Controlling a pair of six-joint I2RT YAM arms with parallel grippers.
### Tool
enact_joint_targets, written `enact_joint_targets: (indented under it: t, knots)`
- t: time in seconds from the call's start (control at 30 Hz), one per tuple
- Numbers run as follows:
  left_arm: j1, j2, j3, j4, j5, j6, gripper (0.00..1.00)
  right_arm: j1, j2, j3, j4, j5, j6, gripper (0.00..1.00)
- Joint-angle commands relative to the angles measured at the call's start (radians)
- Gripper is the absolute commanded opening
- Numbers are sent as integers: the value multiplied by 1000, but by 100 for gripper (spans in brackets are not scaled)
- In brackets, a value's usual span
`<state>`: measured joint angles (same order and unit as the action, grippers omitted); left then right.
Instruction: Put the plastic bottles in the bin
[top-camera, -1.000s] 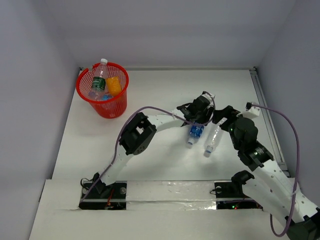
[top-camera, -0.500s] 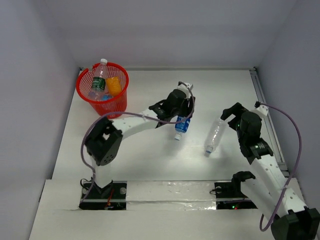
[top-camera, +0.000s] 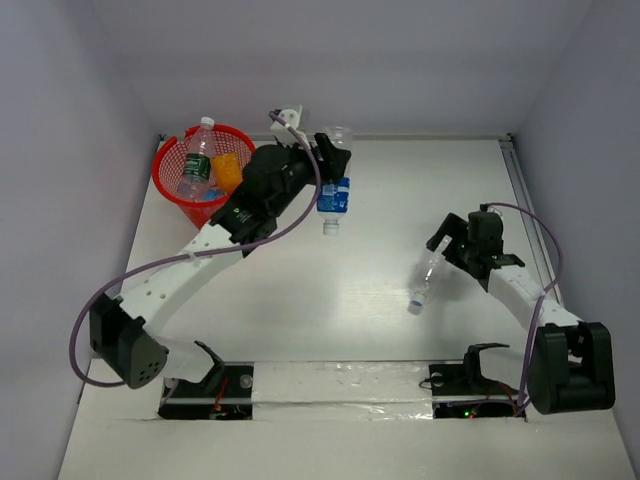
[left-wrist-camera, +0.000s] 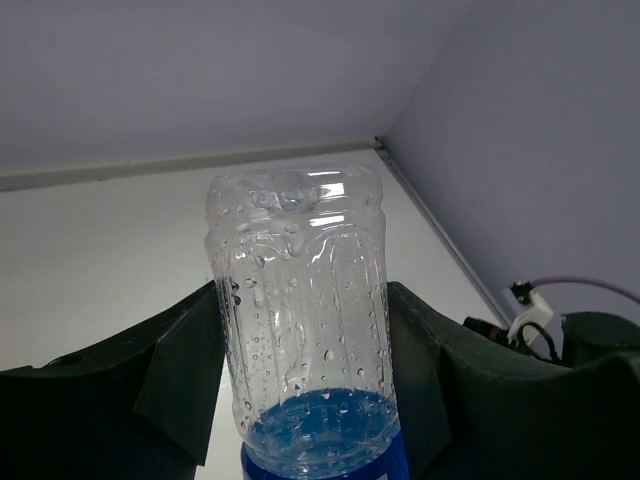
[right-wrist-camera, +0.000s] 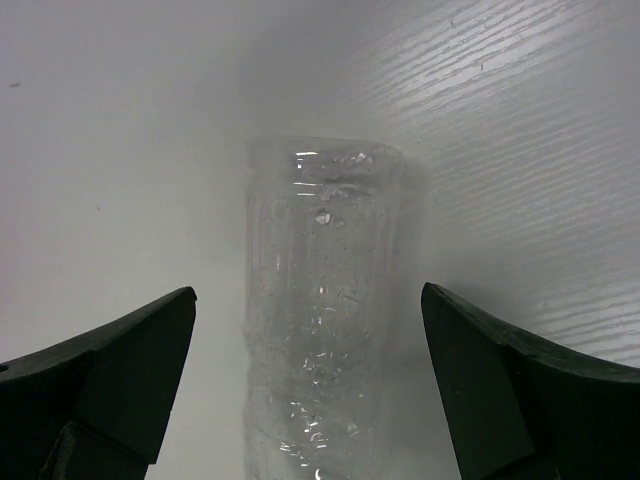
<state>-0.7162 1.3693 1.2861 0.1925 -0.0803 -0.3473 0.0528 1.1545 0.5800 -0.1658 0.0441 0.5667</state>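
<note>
1. The left tool (left-wrist-camera: 303, 320) is squeezing a clear plastic bottle with a blue label (top-camera: 334, 193) and holding it up in the air, cap pointing down.
2. A second ago this bottle was out in the middle of the white surface (top-camera: 300, 300). Now the left arm is carrying it toward the round red mesh bin (top-camera: 225, 215). The bottle is hanging near the rim, not over it yet.
3. The bin is already holding a clear bottle with a green label (top-camera: 197, 165) and an orange bottle (top-camera: 228, 172).
4. The right tool (right-wrist-camera: 308, 293) is standing wide apart, wider than a second ago. A plain clear bottle (right-wrist-camera: 320, 250) is lying on the surface between its two sides, and nothing is pinching it.
5. So one bottle is probably almost in. The lying one looks like the last bottle still waiting outside the bin.
</note>
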Motion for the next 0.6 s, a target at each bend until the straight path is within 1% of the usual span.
enact_joint_targets:
  t: [0.0, 0.1, 0.17, 0.2, 0.23, 0.27, 0.3, 0.33, 0.37, 0.4, 0.43, 0.47, 0.5, 0.53, 0.57]
  knots:
    - [35, -93, 22, 12, 17, -18, 37, -5, 30, 61, 20, -35, -37, 100]
    - [84, -131, 65, -25, 4, -9, 37, -5, 60, 84, 2, -61, -44, 98]
    - [139, -142, 126, -77, -30, 2, 37, -5, 82, 101, -8, -64, -48, 96]
    - [162, -144, 146, -90, -33, 5, 37, -5, 115, 115, -33, -70, -57, 96]
    - [188, -142, 183, -106, -29, 4, 37, -5, 132, 144, -46, -69, -59, 94]
    - [249, -138, 203, -114, 0, -15, 37, -5, 151, 156, -55, -67, -60, 91]
    - [280, -133, 222, -122, 17, -30, 37, -5, 190, 170, -72, -64, -62, 87]
    - [311, -118, 261, -140, 45, -47, 37, -5, 211, 194, -81, -61, -65, 79]
    - [340, -110, 280, -146, 112, -62, 37, -5, 232, 208, -90, -61, -68, 75]
    - [386, -104, 295, -153, 128, -85, 37, -5, 250, 222, -119, -55, -71, 72]
    - [405, -93, 317, -165, 143, -93, 37, -5, 281, 236, -132, -56, -76, 73]
    - [422, -90, 323, -169, 163, -97, 37, -5, 295, 263, -144, -61, -79, 77]
    - [458, -88, 328, -176, 172, -102, 37, -5, 312, 279, -184, -64, -90, 85]
    - [477, -85, 334, -186, 180, -104, 37, -5, 342, 296, -204, -67, -96, 89]
    - [497, -84, 335, -188, 198, -105, 37, -5, 355, 319, -218, -72, -99, 90]
